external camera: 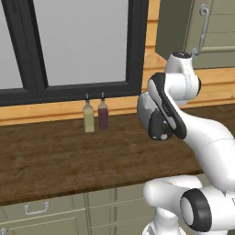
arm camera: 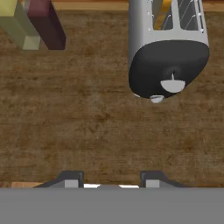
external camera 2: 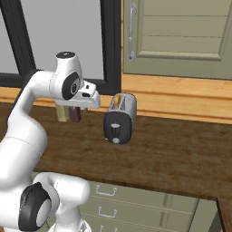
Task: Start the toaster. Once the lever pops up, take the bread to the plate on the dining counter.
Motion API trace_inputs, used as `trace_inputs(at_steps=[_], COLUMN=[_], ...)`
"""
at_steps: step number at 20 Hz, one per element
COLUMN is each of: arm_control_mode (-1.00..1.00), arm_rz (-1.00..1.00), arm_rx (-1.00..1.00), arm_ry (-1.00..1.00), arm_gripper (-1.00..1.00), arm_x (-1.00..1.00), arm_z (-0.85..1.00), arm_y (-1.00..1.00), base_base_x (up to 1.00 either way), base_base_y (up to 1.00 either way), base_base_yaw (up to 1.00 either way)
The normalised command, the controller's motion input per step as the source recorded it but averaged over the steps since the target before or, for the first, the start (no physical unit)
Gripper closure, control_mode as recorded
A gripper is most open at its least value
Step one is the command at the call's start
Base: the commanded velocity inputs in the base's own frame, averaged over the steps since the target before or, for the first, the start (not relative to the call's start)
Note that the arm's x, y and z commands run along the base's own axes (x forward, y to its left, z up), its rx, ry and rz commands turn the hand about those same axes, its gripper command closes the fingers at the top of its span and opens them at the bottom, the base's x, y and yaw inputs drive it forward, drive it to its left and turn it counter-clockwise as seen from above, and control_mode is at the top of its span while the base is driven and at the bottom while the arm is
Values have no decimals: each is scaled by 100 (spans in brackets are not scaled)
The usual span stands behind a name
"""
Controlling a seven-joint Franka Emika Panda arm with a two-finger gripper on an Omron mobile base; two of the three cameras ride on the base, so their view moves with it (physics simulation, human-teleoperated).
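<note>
I see the small rounded silver-grey 2-slot toaster (external camera 2: 120,118) standing on the dark-brown wood-grain desk (external camera 2: 181,154), close to the pale wood back wall, its black end panel turned toward the base. In my hand view the toaster (arm camera: 168,48) sits at upper right, and I can read an orange-yellow slice of bread (arm camera: 162,11) standing in 1 slot, with wire guides visible in the other. On the black panel I see a pale grey knob-like part and a small grey button at the lower edge; I cannot make out the lever itself with any certainty.

The end effector (arm camera: 109,179) hangs above bare desk in front of the toaster, apart from it. Its 2 dark fingertips (arm camera: 72,178) stand with a moderate gap between them, partly spread, and nothing lies between them. In the right base view the hand (external camera 2: 86,97) is level with the toaster's top, just to its left.

2 slim bottles stand side by side against the back wall, left of the toaster: 1 olive-yellow bottle (external camera: 88,117) and 1 dark red-brown bottle (external camera: 103,114), touching or nearly so. A dark-framed window (external camera: 69,46) is above them. Olive-green drawers with metal handles (external camera 2: 106,191) run below the desk edge.
</note>
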Motion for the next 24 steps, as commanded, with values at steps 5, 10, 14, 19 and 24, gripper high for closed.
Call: trace_inputs(at_steps=[5,10,14,19,24], arm_control_mode=[-100,-100,-100,-100,-100], arm_rz=[0,0,0,0,0], arm_rx=[1,2,2,2,3], arm_ry=[-1,0,-1,-1,0], arm_gripper=[-100,-100,-100,-100,-100], arm_x=[0,9,21,45,60], arm_z=[-10,-31,-42,-47,-33], arm_y=[-22,-51,-56,-30,-1], base_base_x=[0,0,0,0,0], base_base_y=[0,0,0,0,0], base_base_yaw=[0,0,0,0,0])
